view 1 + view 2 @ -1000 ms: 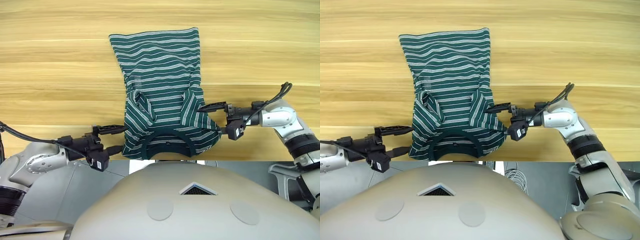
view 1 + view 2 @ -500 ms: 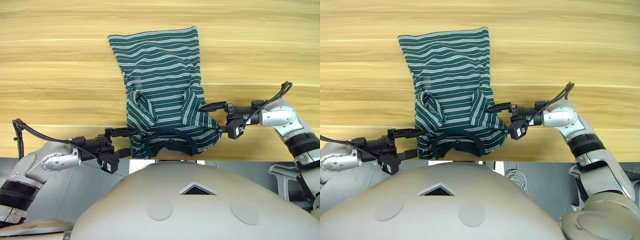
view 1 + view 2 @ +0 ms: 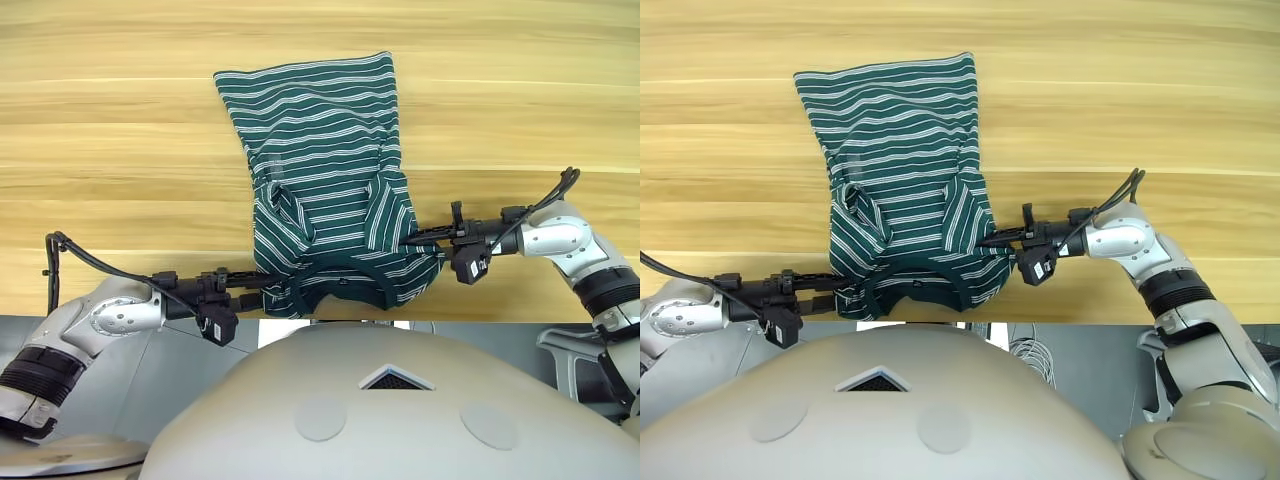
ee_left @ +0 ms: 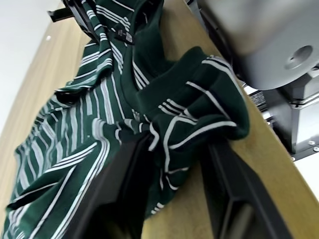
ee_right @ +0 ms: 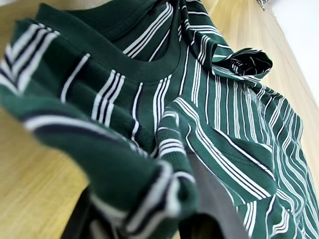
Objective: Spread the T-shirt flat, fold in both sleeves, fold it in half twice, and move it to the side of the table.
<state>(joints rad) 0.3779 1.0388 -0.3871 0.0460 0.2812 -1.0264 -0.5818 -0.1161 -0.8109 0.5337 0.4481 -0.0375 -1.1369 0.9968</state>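
Moved rightward, the left gripper (image 3: 262,279) is now closing on the T-shirt (image 3: 325,170) at its near left corner; the right gripper (image 3: 412,238) is closing on the near right corner.

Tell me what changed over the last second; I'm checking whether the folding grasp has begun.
The left gripper moved inward to the near left corner of the shirt and began closing on it. The right gripper began closing on the near right corner. The far hem stayed put.

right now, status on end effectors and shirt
Left end effector closing on shirt, near left corner. Right end effector closing, near right corner. Sleeves in. Nothing in the way.
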